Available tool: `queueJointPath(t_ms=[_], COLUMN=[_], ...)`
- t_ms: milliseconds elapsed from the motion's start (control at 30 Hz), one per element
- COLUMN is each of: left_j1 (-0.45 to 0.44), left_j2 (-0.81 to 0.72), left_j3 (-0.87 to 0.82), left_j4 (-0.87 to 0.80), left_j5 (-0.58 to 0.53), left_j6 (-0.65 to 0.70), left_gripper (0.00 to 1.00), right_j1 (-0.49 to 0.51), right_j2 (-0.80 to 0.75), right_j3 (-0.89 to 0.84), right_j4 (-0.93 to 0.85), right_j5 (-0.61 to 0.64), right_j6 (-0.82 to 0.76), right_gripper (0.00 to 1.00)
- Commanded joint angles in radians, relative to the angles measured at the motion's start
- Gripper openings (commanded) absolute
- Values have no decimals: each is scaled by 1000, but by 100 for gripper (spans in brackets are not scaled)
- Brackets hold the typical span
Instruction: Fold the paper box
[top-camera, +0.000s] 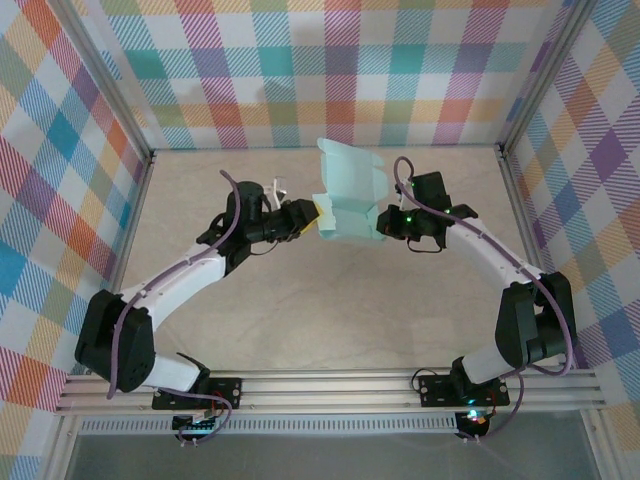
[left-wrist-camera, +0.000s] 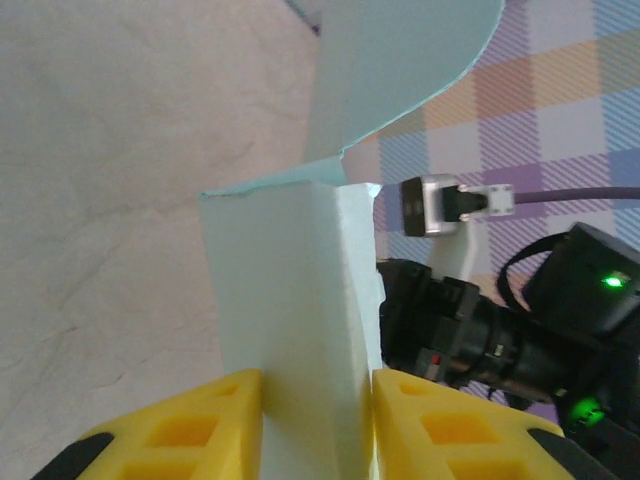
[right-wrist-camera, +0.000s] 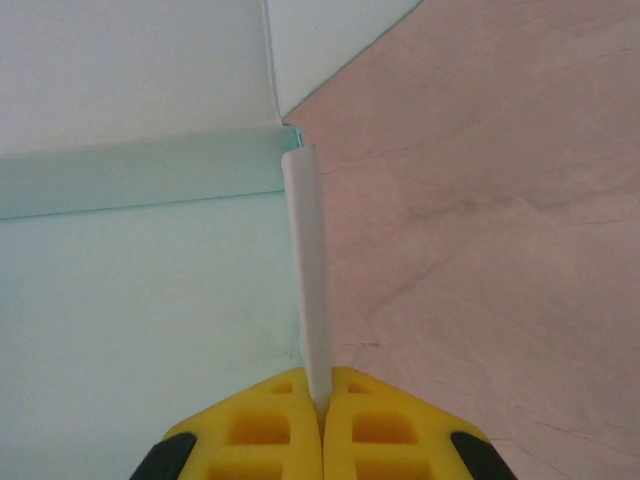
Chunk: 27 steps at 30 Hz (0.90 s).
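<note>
The paper box (top-camera: 348, 200) is pale mint-green card, partly folded, held up over the middle of the table with one flap standing toward the back. My left gripper (top-camera: 316, 220) reaches in from the left. In the left wrist view its yellow fingers (left-wrist-camera: 200, 430) press both sides of the paper box's narrow folded end (left-wrist-camera: 290, 300), so the left gripper (left-wrist-camera: 318, 430) is part open around it. My right gripper (top-camera: 384, 222) holds the box's right side. In the right wrist view the right gripper (right-wrist-camera: 322, 400) is shut on a thin upright wall (right-wrist-camera: 308, 270) of the paper box (right-wrist-camera: 140, 300).
The beige table top (top-camera: 320, 310) lies below the box. Plaid walls (top-camera: 330, 70) and aluminium posts (top-camera: 150, 155) close in the back and sides. The right arm's black wrist (left-wrist-camera: 520, 330) sits close behind the box in the left wrist view.
</note>
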Motion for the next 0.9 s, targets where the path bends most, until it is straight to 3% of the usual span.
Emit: queueJointPath(t_ms=[0, 867], left_j1=[-30, -73], left_j2=[26, 145], left_j3=[54, 153], left_j4=[-119, -267], left_j5=[29, 42], left_j6=[56, 114], left_gripper=[31, 33], right_j1=[24, 137], right_j2=[-8, 68], right_j3=[53, 183], right_j4=[-60, -248], right_j5=[79, 371], right_j6=[-53, -155], right_gripper=[0, 0])
